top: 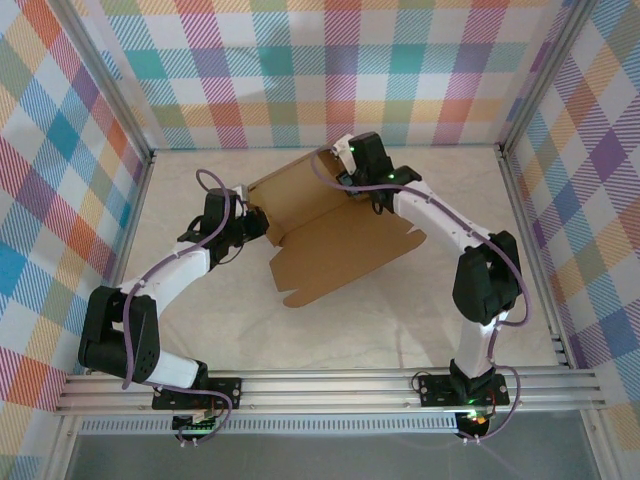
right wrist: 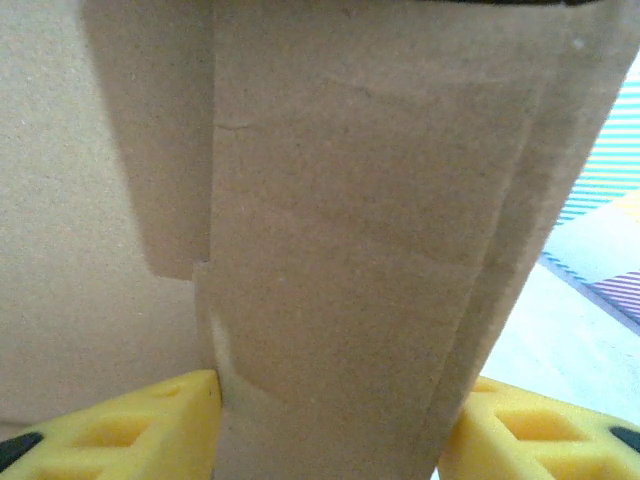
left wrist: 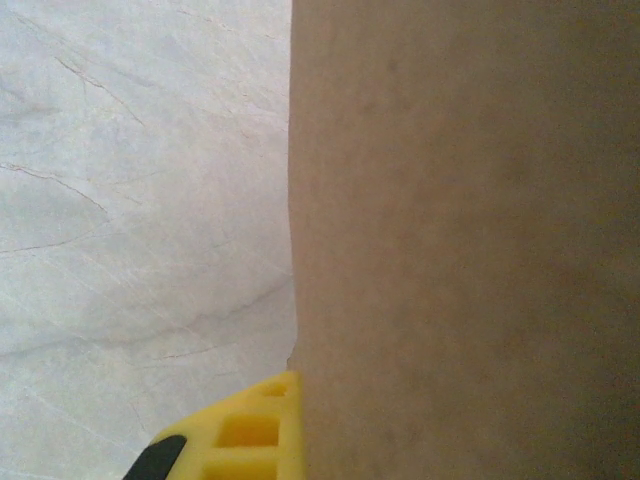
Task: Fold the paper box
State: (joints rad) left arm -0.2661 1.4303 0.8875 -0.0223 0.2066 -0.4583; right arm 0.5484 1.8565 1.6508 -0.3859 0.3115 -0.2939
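The paper box (top: 340, 235) lies half-folded on the counter (top: 400, 320) between both tools. The left tool (top: 250, 228) is pinched shut on the box's left side wall. The right tool (top: 342, 172) stands parted, with the upright rear wall between its fingers (right wrist: 140, 430).

- The box (top: 340, 245) is plain brown corrugated cardboard, unprinted: a die-cut sheet only partly folded.
- It lies about mid-table, a little toward the far side, askew to the table edges.
- Its largest panel lies flat, running from a near-left corner out to the right, with notched tabs along its near and right edges.
- A second panel rises from the fold on the far-left side and stands tilted.
- A narrow side wall stands upright at the left end.
- At the far corner a strip looks doubled over in layers, though the close view is too tight to be sure.
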